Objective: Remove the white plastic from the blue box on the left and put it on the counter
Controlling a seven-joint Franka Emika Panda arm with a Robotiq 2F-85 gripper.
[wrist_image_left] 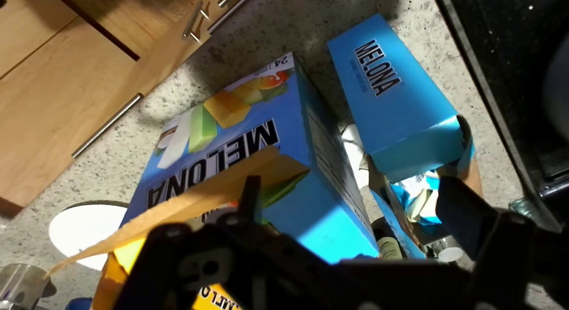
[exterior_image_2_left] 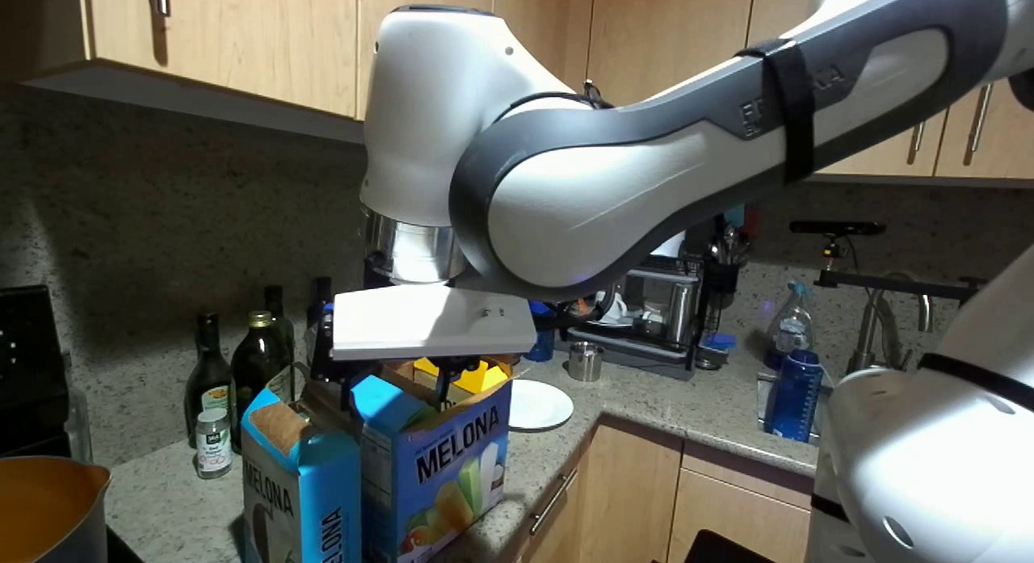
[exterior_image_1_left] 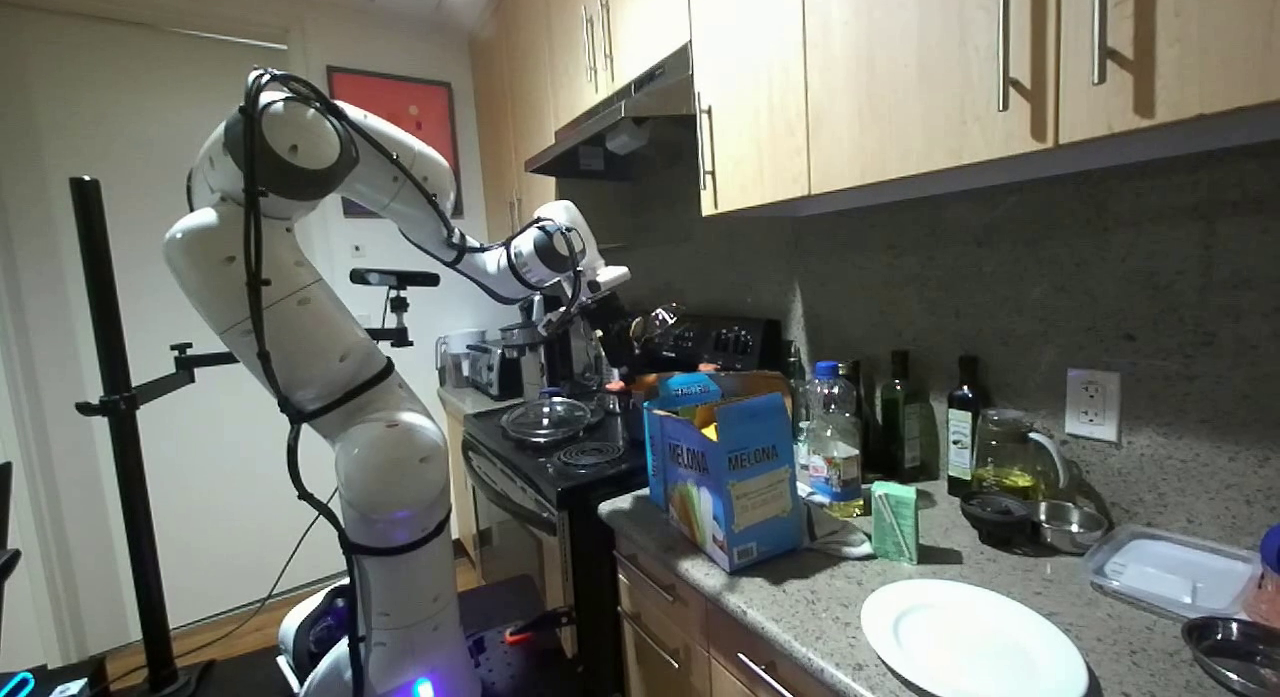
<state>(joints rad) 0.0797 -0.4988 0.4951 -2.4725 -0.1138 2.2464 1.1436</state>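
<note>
The blue box on the left (exterior_image_2_left: 327,498) stands upright with its top flaps open; in the wrist view the same box (wrist_image_left: 391,87) shows its opening. White plastic (wrist_image_left: 420,196), mixed with blue and pale yellow wrapping, lies inside. Above the two boxes my gripper (exterior_image_2_left: 396,392) points down, open, with nothing between its fingers. In the wrist view one dark finger (wrist_image_left: 462,216) overlaps the smaller box's opening, the other the larger box's flaps. Both boxes rest on the speckled grey counter (exterior_image_1_left: 780,627).
A larger Melona box (exterior_image_2_left: 448,482), also open with a yellow package (exterior_image_2_left: 477,377) inside, stands right beside. Bottles (exterior_image_2_left: 254,361) and a small jar (exterior_image_2_left: 213,442) line the back. A white plate (exterior_image_1_left: 970,637), a black stove (exterior_image_1_left: 550,477) and a pot (exterior_image_2_left: 52,506) are nearby.
</note>
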